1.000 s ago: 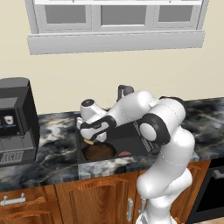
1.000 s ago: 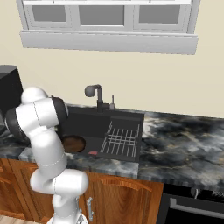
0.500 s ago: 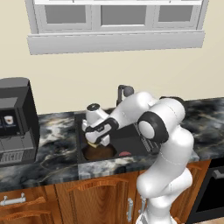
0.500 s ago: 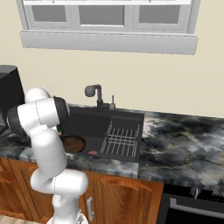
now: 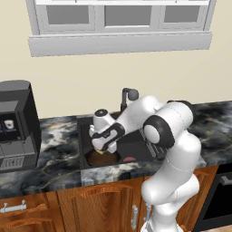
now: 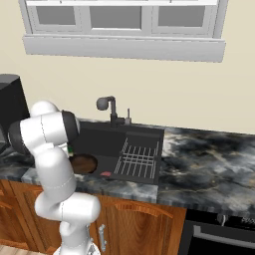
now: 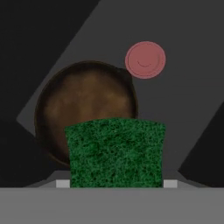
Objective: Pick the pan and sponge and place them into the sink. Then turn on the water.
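Your hand (image 7: 116, 181) is clamped on the sponge (image 7: 116, 152), green face toward the camera, held above the sink (image 6: 102, 137) at its left end. The pan (image 7: 85, 105) already sits on the basin floor directly under the sponge, next to the red drain (image 7: 145, 60). The faucet (image 6: 108, 108) stands at the sink's back edge on the bench (image 6: 214, 164).
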You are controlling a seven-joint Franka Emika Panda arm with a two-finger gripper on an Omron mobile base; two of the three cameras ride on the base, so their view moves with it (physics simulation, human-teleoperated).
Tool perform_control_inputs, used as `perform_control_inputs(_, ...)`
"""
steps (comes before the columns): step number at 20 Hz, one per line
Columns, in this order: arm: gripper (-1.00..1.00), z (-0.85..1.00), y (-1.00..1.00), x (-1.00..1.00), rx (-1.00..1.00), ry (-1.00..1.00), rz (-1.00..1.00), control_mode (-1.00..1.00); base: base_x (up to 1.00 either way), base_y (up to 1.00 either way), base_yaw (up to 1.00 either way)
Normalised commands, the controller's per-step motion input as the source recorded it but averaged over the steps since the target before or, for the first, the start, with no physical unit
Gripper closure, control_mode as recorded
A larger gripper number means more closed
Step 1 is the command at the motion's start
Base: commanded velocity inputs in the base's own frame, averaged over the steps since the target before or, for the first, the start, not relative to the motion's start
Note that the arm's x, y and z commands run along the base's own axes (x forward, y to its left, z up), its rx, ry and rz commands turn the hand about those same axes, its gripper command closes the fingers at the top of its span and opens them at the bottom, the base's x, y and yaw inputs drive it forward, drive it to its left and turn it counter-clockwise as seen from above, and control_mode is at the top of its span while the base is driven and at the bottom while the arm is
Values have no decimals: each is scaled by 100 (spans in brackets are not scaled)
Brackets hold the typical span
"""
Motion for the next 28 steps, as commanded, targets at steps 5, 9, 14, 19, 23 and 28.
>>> perform_control_inputs(5,100,0,-18,0,9,0,-2,-100,0,0,0)
perform_control_inputs(9,100,-5,-18,0,6,0,-1,-100,0,0,0)
perform_control_inputs(14,100,-5,-13,1,2,0,-1,-100,0,0,0)
perform_control_inputs(19,100,-8,-7,4,0,0,-1,-100,0,0,0)
perform_control_inputs(23,100,-9,-2,10,0,0,-1,-100,0,0,0)
perform_control_inputs(28,100,-9,-4,11,0,0,-1,-100,0,0,0)
